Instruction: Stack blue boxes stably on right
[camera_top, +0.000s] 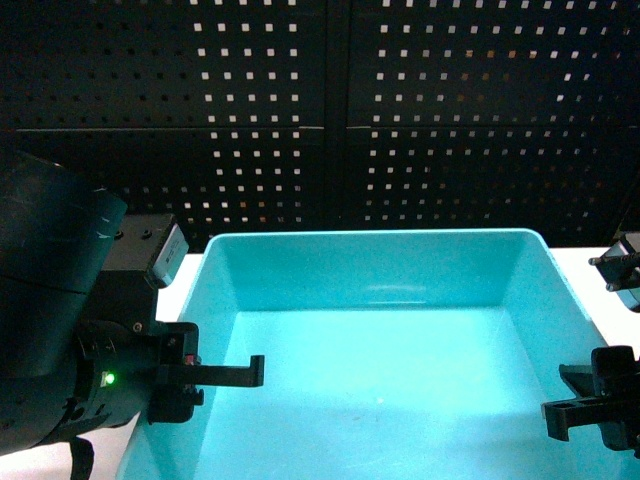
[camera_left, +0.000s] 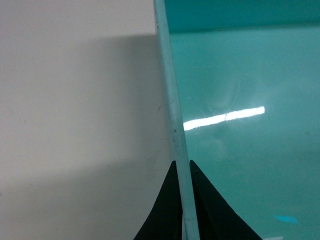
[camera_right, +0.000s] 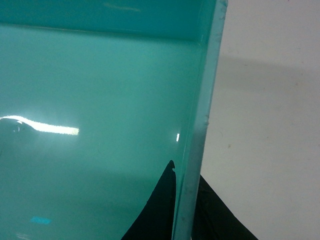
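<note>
turquoise tub (camera_top: 380, 350) fills the near centre of the white desk (camera_left: 75, 125). left hand (camera_left: 183, 200) is pinched on the tub's left wall, one finger inside, one outside. right hand (camera_right: 186, 205) is clamped the same way on the tub's right wall. tub interior bare, glossy. beyond the tub's far rim stands a black perforated panel (camera_top: 320, 110).
</note>
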